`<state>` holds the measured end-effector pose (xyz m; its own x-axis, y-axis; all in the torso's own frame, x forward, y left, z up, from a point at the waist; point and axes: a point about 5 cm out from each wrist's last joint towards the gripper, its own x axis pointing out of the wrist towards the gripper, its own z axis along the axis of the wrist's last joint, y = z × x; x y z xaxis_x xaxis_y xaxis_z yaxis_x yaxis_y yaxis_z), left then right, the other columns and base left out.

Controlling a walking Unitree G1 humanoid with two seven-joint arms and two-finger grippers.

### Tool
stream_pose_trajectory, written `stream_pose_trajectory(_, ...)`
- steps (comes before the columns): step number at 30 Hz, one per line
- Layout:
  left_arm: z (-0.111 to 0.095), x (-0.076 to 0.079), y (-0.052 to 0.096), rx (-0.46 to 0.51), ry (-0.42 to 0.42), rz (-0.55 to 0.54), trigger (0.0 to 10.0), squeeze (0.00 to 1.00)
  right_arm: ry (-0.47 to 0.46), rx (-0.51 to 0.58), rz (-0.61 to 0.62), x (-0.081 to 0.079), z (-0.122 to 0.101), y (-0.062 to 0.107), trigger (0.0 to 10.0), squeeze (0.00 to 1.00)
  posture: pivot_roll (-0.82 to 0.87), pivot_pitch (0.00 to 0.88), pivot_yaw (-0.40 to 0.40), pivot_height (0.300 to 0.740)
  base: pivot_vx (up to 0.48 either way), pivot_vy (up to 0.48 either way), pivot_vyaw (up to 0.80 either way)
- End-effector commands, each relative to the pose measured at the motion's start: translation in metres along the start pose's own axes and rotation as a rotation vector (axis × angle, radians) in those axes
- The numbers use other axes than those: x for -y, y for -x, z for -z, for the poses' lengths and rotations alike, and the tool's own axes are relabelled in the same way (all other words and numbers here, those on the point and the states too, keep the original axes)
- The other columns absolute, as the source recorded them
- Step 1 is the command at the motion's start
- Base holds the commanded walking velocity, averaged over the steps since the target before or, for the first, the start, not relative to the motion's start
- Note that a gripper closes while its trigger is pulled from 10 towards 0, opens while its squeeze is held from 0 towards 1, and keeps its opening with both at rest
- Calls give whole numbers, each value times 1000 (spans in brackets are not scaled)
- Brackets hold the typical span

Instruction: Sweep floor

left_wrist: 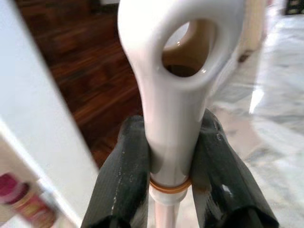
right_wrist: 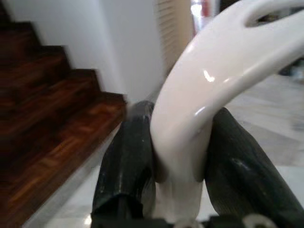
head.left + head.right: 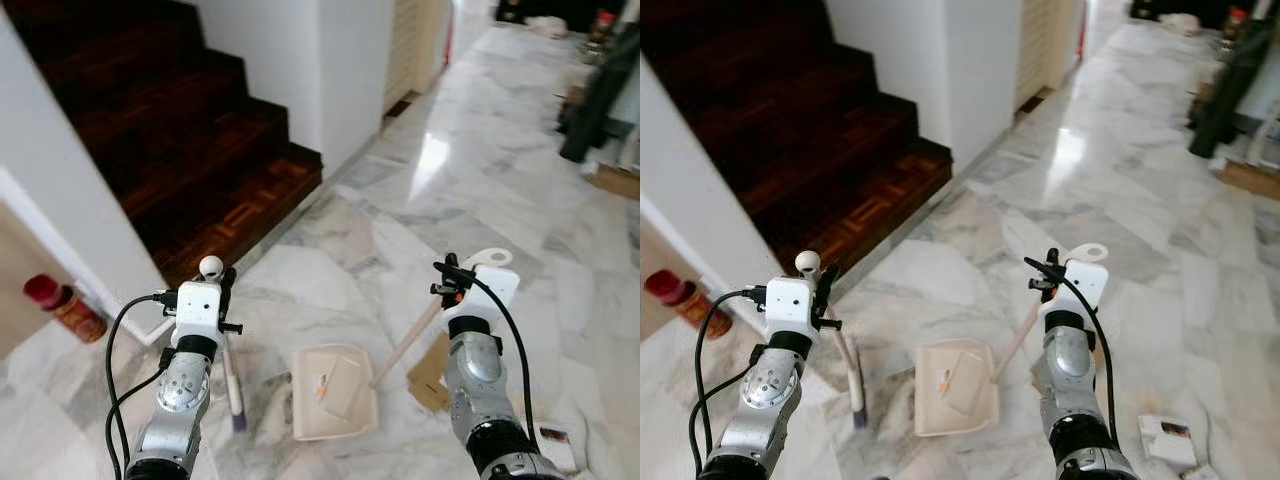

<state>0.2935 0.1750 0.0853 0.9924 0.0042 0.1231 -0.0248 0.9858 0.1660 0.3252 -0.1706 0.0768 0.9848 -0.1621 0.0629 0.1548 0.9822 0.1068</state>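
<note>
With the left gripper [image 1: 171,156] clamped on the broom [image 3: 232,385] handle and the right gripper [image 2: 178,161] clamped on the dustpan [image 3: 335,393] handle, the dustpan lies flat right of the broom, already holding scraps, so gathering seems underway; next, brush toward it.

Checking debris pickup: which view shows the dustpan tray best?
Left eye view: the dustpan tray lies whole on the marble floor with scraps inside. The right eye view gives the same, slightly shifted. The right wrist view has just its white handle clamped in the right gripper.
</note>
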Motion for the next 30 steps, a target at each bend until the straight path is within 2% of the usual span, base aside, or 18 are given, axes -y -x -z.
stream_pose_trajectory(1, -8, -2, -4, 43, -23, -3, 10000, 0, -28, 55, -5, -4, -12, -5, 10000, 0, 117, 0, 23, 740, 0, 0, 800)
stream_pose_trajectory(30, -14, 5, -7, 55, -7, 6, 10000, 0, -25, 58, -1, -4, -16, -8, 10000, 0, 108, 52, 19, 740, 0, 0, 793)
